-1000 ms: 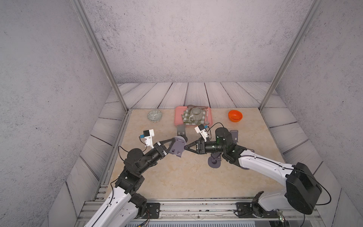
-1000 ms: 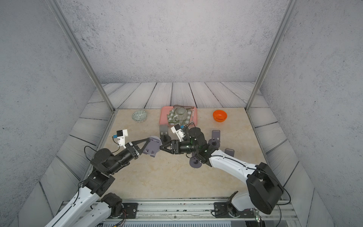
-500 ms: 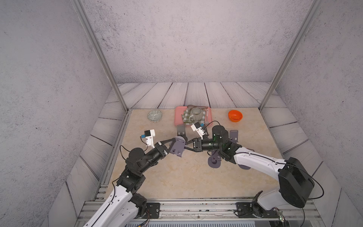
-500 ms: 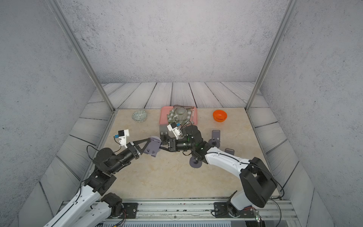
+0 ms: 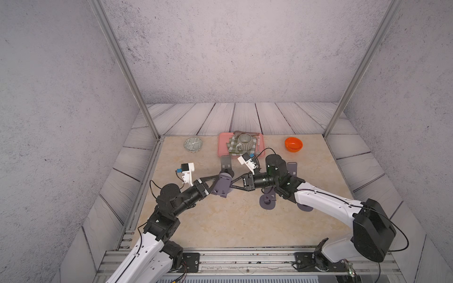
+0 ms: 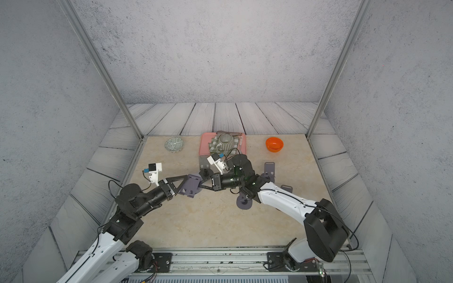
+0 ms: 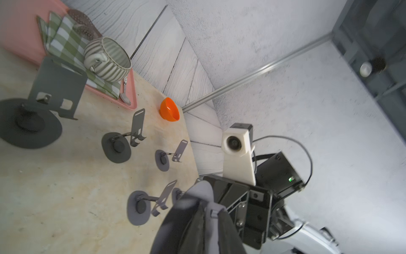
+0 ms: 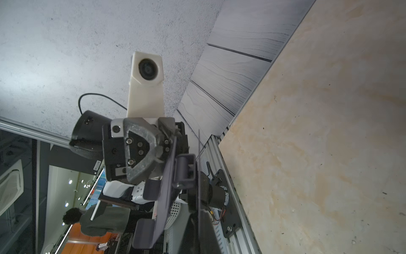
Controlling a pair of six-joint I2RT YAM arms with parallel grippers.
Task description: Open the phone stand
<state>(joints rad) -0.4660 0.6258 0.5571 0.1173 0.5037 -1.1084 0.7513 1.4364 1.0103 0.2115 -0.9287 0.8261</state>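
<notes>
Both arms meet over the middle of the counter (image 5: 232,225). The phone stand (image 5: 221,187) sits between them, up off the surface, a flat grey plate with two little hooks on its near edge.

The right tool (image 5: 231,188) is pressed together and pinching the stand's edge on its own side. The left tool (image 5: 217,185) has its fingers either side of the plate. I honestly can't tell if they're squeezing it or just loose around it, because the left wrist view is a blur there.

It's pretty crowded around them:
- A dark stand (image 5: 226,164) is already propped up just behind the held one, close to both tools.
- The pink tray (image 5: 221,147) is right behind that, with a checked cloth (image 5: 232,148) and a striped cup (image 5: 245,143) on it.
- Four grey stands are on the right arm's side: one (image 5: 291,169) behind its elbow, two (image 5: 267,202) under the forearm, and one (image 5: 305,207) mostly hidden by the white link.
- An orange bowl (image 5: 293,144) and a patterned dish (image 5: 193,144) sit at the back, well away from the tools.
</notes>
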